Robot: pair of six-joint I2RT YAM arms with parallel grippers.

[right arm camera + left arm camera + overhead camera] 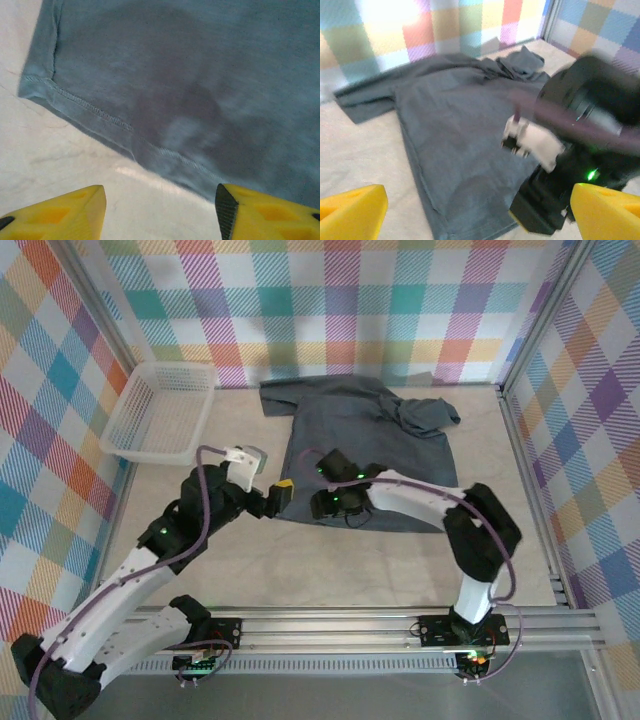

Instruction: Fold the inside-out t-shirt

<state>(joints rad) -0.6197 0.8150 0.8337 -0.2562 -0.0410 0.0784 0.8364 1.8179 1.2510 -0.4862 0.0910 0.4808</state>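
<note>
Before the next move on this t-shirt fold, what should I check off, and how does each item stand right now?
1. Left gripper open and empty: ok, its fingertips are wide apart with nothing between them.
2. Right gripper open at the bottom hem: ok, nothing is pinched.
3. T-shirt lying flat: not ok, the far right sleeve is bunched up.
4. Arms apart from each other: cannot tell, the right arm sits close in front of the left gripper.
5. Basket apart from the t-shirt: ok, it stands off to the left.
</note>
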